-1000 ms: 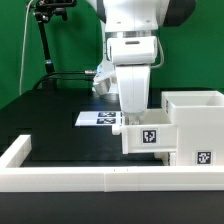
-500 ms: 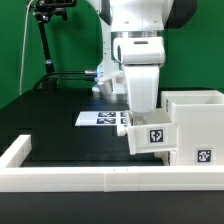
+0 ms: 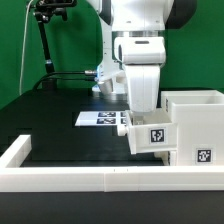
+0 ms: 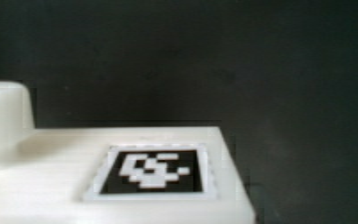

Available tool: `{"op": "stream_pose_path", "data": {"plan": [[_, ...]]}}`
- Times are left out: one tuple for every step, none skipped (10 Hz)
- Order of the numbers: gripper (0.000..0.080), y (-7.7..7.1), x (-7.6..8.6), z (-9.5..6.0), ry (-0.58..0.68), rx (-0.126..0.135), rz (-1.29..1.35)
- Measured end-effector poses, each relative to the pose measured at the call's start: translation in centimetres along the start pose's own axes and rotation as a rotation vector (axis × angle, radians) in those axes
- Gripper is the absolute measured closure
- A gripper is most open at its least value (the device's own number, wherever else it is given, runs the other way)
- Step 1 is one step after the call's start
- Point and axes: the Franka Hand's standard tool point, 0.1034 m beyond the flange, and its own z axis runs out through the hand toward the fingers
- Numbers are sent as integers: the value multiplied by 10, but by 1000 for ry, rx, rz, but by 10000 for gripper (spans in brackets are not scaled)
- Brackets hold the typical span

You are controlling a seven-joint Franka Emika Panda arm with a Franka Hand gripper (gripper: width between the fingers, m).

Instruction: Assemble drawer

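The drawer's white boxy shell (image 3: pixel 197 125) stands at the exterior view's right, with a tag low on its front. A small white tray (image 3: pixel 151 138) with a square tag sticks out of the shell's left side. My gripper (image 3: pixel 141 113) reaches down into the tray from above. Its fingertips are hidden behind the tray wall, and it appears shut on the tray. In the wrist view the tray's tagged face (image 4: pixel 153 170) fills the near part and its round knob (image 4: pixel 2 112) stands beside it. A second tray is closed in the shell below the first.
A long low white rail (image 3: pixel 90 178) runs along the front of the black table and turns back at the exterior view's left (image 3: pixel 12 152). The marker board (image 3: pixel 100 118) lies behind the tray. A black stand (image 3: pixel 42 45) rises at the back left.
From one second ago to half a second ago the gripper and the tray moved toward the exterior view's right, partway into the shell. Since then nothing has visibly moved.
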Motion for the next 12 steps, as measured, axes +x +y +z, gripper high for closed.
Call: {"op": "stream_pose_path", "data": {"plan": [[755,0,0,0,0,0,0],[677,0,0,-1,0,0,1],[491,1,-1,-6,-3,-1,1],[491,2,-2,-14,-8,0,2],[308,2,-3,-22,-14,11,4],[202,2,-6,-33,-23,25,5],[202,3,-8,-40,-28,31,6],[161,4,-16,-51,-38,44,6],[153,11,-28,-68,-50,46,13],[153,15,-38,-76,-54,33,13],[153,14,-51,-76,-57,35,-5],[151,7,-64,-68,-54,47,-34]]}}
